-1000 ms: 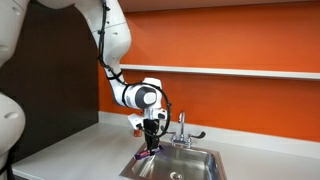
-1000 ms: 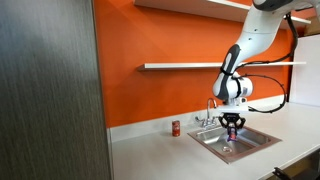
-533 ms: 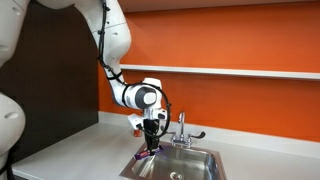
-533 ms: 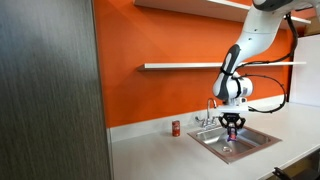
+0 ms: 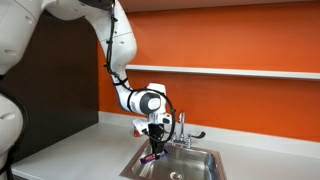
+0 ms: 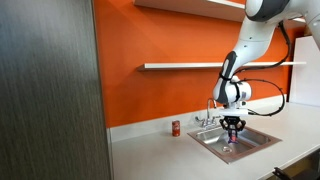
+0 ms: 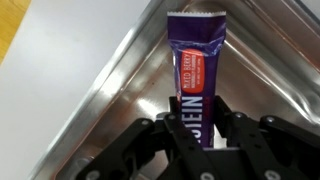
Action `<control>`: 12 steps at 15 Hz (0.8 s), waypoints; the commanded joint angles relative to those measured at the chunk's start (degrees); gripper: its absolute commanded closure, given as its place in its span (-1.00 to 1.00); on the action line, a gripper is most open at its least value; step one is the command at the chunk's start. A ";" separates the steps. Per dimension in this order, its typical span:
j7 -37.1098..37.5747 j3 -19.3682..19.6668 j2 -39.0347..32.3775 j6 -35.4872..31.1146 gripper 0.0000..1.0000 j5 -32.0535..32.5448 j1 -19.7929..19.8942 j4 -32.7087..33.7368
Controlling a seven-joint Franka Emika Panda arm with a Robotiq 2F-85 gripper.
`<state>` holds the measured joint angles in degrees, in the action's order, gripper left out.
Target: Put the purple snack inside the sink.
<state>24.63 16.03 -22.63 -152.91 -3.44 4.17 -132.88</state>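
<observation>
My gripper (image 7: 196, 125) is shut on the purple snack (image 7: 196, 70), a flat purple wrapped bar that sticks out from between the fingers. In the wrist view it hangs over the steel basin of the sink (image 7: 120, 90). In both exterior views the gripper (image 5: 154, 153) (image 6: 232, 129) points down, low over the sink (image 5: 196, 168) (image 6: 250, 145), with the snack's purple end (image 5: 150, 158) near the basin's edge. The chrome faucet (image 5: 182, 128) stands behind the basin.
A small red can (image 6: 176, 128) stands on the white counter (image 6: 160, 155) beside the sink. An orange wall and a shelf (image 6: 190, 66) run behind. A dark cabinet (image 6: 45, 90) fills one side.
The gripper with the snack has moved down slightly toward the sink basin. It stays shut on the snack.
</observation>
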 commanded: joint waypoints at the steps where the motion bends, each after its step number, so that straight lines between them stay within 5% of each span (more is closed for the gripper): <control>1: -4.77 -2.68 -4.44 -0.13 0.76 -3.25 3.52 4.70; 12: -13.58 -8.34 -15.10 1.23 0.76 -9.25 9.39 15.94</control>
<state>14.49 10.09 -35.08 -152.90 -10.78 10.73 -120.56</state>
